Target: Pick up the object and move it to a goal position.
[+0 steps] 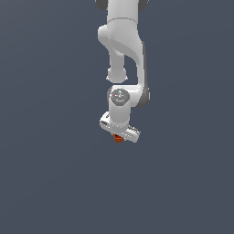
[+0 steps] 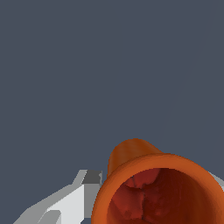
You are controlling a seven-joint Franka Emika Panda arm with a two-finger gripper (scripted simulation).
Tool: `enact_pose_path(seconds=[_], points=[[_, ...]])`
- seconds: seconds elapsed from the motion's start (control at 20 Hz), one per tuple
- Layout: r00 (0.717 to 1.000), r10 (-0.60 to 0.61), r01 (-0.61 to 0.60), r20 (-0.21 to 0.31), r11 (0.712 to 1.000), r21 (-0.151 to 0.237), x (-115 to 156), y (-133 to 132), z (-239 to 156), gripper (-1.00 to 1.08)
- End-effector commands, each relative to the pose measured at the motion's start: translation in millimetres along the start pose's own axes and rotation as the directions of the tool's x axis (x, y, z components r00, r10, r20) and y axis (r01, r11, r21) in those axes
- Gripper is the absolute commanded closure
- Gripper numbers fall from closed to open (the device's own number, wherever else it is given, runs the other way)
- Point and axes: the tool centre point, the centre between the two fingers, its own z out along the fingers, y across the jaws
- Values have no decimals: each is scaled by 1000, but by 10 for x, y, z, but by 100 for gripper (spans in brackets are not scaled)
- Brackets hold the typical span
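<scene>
Grey bg, cup betw jaws

A plain, dark slate-blue surface fills the exterior view from edge to edge, uniform and unmarked. The wrist view shows the same flat blue-grey ground, evenly lit, without visible seams or texture.

I count one orange-red cup in my feeds, and no second item of any kind. I see one white arm carrying one gripper. In the wrist view I make out one finger clearly.
</scene>
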Motion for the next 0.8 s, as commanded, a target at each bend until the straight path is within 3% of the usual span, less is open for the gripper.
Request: enact_pose_path(seconds=[0.0, 0.35, 0.75], points=[[1000, 0, 0, -1, 1000, 1, -3, -25, -57, 108], [1000, 0, 0, -1, 1000, 1, -50, -172, -427, 108], [1000, 0, 0, -2, 1000, 0, -138, -466, -1177, 108]])
